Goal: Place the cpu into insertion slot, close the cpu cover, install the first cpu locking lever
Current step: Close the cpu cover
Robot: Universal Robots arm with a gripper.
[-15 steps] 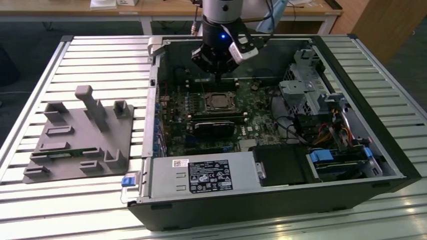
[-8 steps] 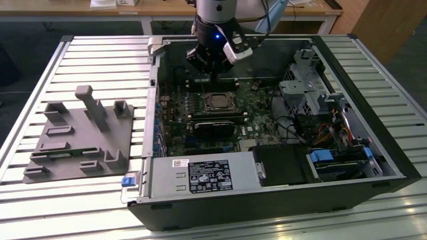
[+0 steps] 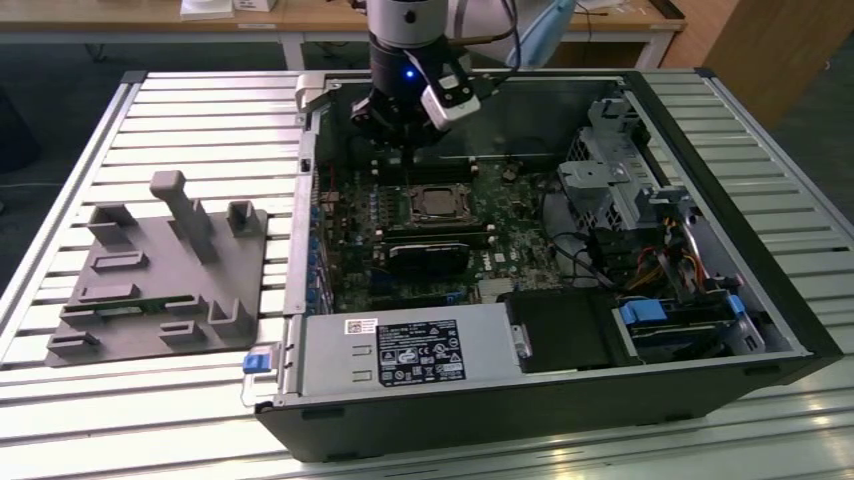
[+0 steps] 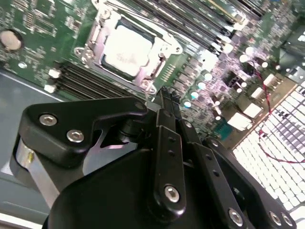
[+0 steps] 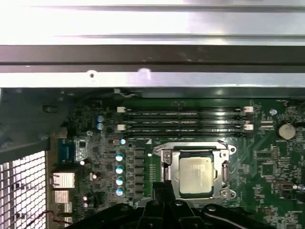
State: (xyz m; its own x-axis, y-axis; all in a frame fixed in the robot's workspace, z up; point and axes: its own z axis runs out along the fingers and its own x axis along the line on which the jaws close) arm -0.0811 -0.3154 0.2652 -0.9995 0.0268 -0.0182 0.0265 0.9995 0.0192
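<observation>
Slatted metal table (image 3: 80, 150), wooden desks (image 3: 334, 22) behind. Exterior view: open PC case (image 3: 761, 310) lies on the table, with a grey fixture plate (image 3: 147, 270) beside it on the exterior view's left, well apart from the work. Arm (image 3: 407, 30) comes in from the far side. Gripper (image 3: 399, 152) hangs low over the green board (image 3: 350, 235), just beyond the cpu (image 3: 438, 204), which sits mid-board. Power supply (image 3: 400, 352) is at the case's near edge, drive cage (image 3: 627, 180) on the exterior view's right. First wrist view: cpu (image 5: 194, 174) is seated in the slot (image 5: 176, 179), cover (image 5: 221, 167) down flat around it, metal face showing through the opening. Memory banks (image 5: 183, 121) run along one edge of the slot, a column of blue capacitors (image 5: 119, 174) stands off another side, and a coin cell (image 5: 285, 130) sits toward a corner. Gripper (image 5: 161, 189) is clenched with nothing held, tip just beside the cover's corner nearest the capacitors. Whether it touches the cover, cannot tell. Second wrist view: black finger links converge to one closed tip, gripper (image 4: 165, 98) near a corner of the cover (image 4: 159, 62), cpu (image 4: 126, 50) framed inside, coin cell (image 4: 10, 40) well apart.
</observation>
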